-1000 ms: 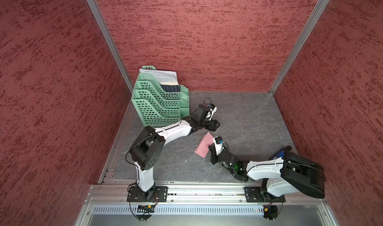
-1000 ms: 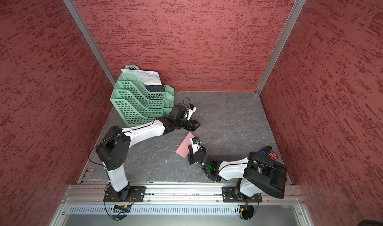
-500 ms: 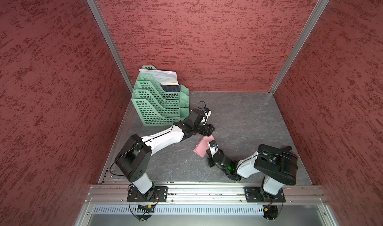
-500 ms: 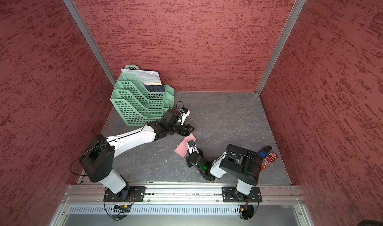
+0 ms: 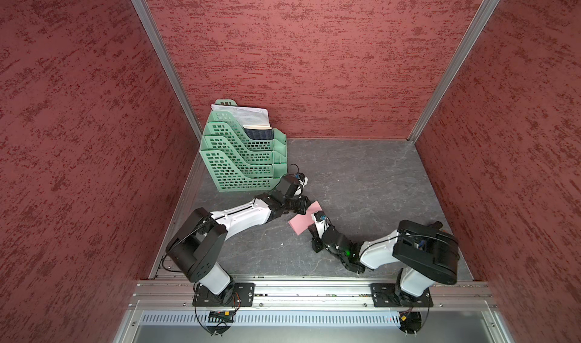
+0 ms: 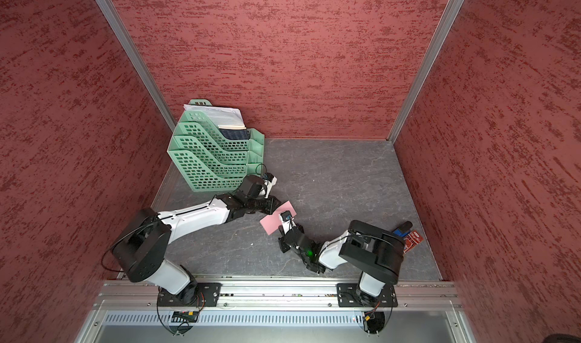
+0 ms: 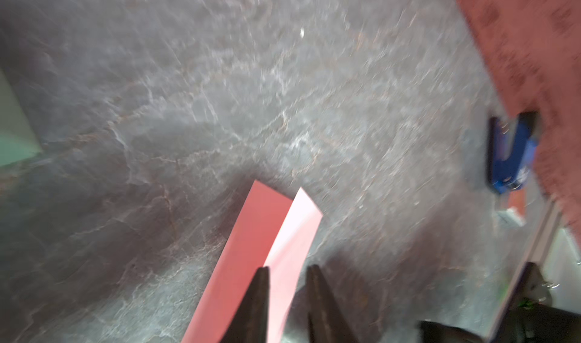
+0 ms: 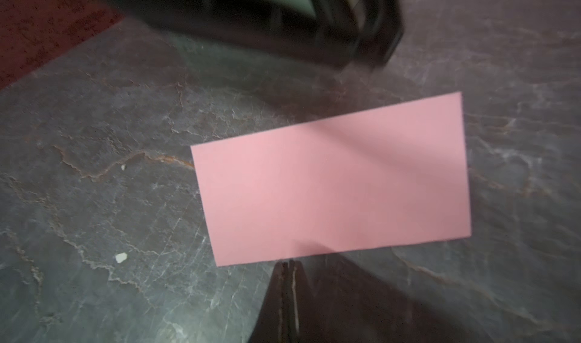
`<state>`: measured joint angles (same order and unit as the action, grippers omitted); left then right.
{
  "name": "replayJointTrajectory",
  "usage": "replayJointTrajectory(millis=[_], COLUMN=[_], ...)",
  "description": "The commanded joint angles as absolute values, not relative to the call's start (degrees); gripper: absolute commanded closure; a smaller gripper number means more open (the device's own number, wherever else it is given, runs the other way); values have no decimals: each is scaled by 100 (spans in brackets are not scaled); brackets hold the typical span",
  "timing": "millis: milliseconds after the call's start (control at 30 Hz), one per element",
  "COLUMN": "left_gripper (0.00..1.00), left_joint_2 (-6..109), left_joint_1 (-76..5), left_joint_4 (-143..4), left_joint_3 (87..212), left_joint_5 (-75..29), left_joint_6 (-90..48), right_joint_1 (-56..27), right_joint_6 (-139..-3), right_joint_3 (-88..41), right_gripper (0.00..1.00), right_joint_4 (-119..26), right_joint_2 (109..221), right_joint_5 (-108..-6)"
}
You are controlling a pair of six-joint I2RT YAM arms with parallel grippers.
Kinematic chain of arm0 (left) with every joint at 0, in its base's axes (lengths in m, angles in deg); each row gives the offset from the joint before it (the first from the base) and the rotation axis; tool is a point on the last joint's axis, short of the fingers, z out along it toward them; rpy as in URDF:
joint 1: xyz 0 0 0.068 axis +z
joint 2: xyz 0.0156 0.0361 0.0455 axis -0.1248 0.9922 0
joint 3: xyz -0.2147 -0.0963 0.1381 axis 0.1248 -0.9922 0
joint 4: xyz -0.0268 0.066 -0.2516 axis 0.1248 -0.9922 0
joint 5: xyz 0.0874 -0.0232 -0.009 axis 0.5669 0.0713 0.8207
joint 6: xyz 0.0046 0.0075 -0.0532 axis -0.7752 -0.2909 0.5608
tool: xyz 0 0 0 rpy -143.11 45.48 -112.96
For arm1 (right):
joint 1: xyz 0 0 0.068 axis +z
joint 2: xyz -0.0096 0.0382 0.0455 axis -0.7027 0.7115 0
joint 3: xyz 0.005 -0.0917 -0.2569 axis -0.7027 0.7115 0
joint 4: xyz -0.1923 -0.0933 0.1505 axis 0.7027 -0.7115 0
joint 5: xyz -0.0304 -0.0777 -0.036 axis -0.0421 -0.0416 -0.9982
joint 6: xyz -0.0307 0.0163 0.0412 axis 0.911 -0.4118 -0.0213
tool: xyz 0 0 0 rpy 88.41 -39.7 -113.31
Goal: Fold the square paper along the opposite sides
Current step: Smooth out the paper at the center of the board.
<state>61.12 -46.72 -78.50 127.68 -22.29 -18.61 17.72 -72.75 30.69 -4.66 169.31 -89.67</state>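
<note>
The square paper (image 8: 333, 181) lies as a pink rectangle on the grey floor between both arms, in both top views (image 5: 302, 222) (image 6: 276, 219). In the left wrist view two of its layers show, a darker one (image 7: 248, 247) and a paler flap. My left gripper (image 7: 287, 269) (image 5: 302, 206) is at the paper's far end, its jaws a narrow gap apart with the pale flap showing between them. My right gripper (image 8: 289, 262) (image 5: 312, 228) is shut, its tips meeting the paper's near long edge.
Green stacked trays (image 5: 245, 165) holding white printed papers (image 5: 242, 113) stand at the back left, close behind my left arm. A blue stapler (image 7: 509, 156) and an orange packet (image 6: 413, 239) lie by the right wall. Red walls enclose the floor.
My left arm has drawn back and come lower over the paper's far end and its jaws have narrowed. The right gripper stays shut at the near edge; the paper has barely shifted.
</note>
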Motion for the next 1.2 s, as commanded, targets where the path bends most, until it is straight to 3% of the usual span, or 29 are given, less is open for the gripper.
replayJointTrajectory(millis=[0, 500, 1167], left_gripper=[80, 84, 83], left_joint_2=[6291, 6037, 6329], left_joint_1=[-4827, -5211, -5157], left_joint_4=[-7560, -7436, -7013], left_joint_3=[12672, 11963, 11455], left_joint_5=[-1984, -1006, -1039], left_joint_6=[-1794, -1707, -1452], right_joint_1=[1802, 1802, 1802], right_joint_6=[-6968, -6376, -6635], right_joint_3=[3168, 3193, 2696], right_gripper=[100, 100, 100], right_joint_4=[-620, -73, 478], right_joint_2=[16622, 16905, 17998], right_joint_5=[-9373, -9560, -8340])
